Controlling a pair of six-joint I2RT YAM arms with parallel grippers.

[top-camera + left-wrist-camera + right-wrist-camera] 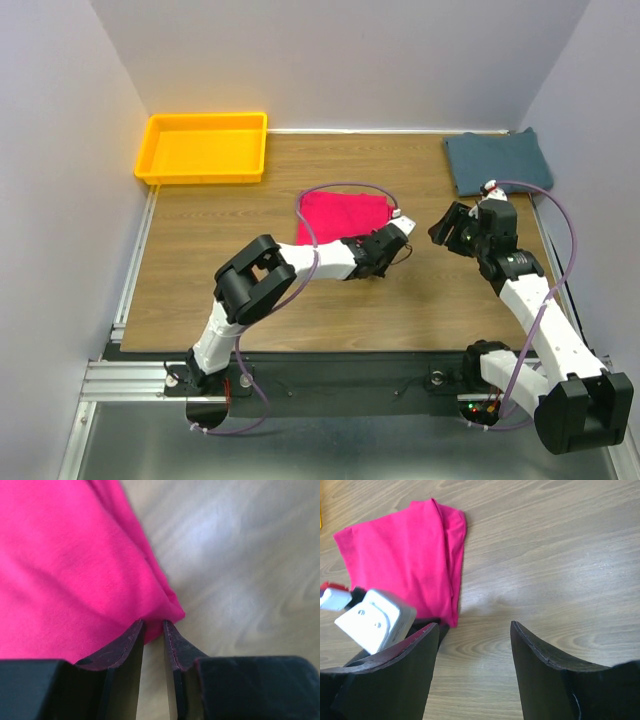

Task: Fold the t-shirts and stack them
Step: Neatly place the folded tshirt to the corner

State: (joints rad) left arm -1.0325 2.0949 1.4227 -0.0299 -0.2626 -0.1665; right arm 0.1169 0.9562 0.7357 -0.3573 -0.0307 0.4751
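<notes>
The crimson-pink t-shirt (345, 212) lies folded in the middle of the table, also in the left wrist view (75, 555) and the right wrist view (405, 555). My left gripper (388, 238) (154, 622) is at its near right corner, jaws nearly together with the cloth corner between the tips. The teal-blue t-shirt (497, 160) lies folded at the far right corner of the table. My right gripper (450, 226) (475, 625) is open and empty above bare wood, just right of the pink shirt and the left gripper.
A yellow plastic tray (200, 178) stands at the far left corner. White walls close in the table on the left, back and right. The left wrist's white camera housing (375, 620) shows in the right wrist view.
</notes>
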